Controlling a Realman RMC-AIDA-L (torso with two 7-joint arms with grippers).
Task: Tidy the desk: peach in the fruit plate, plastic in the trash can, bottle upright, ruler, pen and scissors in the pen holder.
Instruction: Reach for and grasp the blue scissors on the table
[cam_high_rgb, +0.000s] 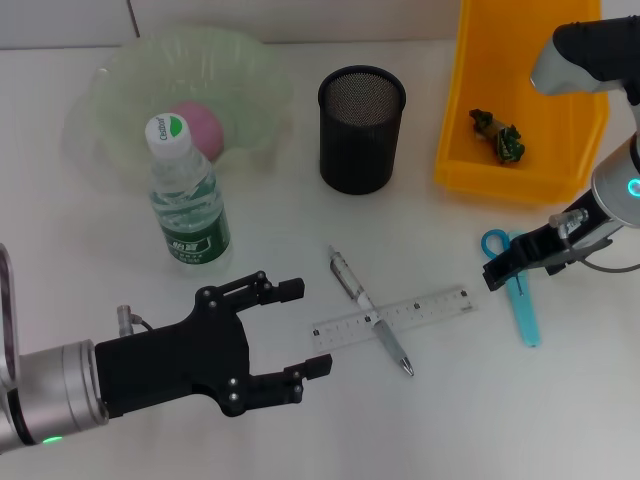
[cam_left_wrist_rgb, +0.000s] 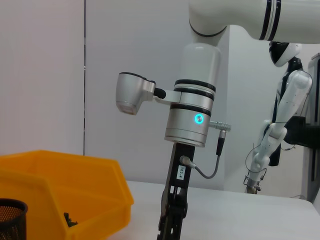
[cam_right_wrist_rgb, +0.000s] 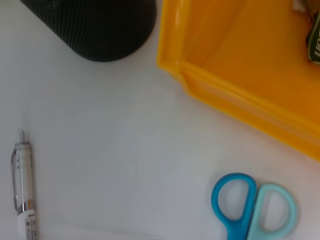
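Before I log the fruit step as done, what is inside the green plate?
A pink peach lies in the green plate. The upright bottle stands in front of the plate, hiding part of the peach and of the plate's near rim.

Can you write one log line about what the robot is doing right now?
left gripper: open, near ruler | right gripper: over scissors | pen: across ruler | peach: in plate | bottle: upright

Silver-white arms, glowing teal rings — black grippers, grey cables.
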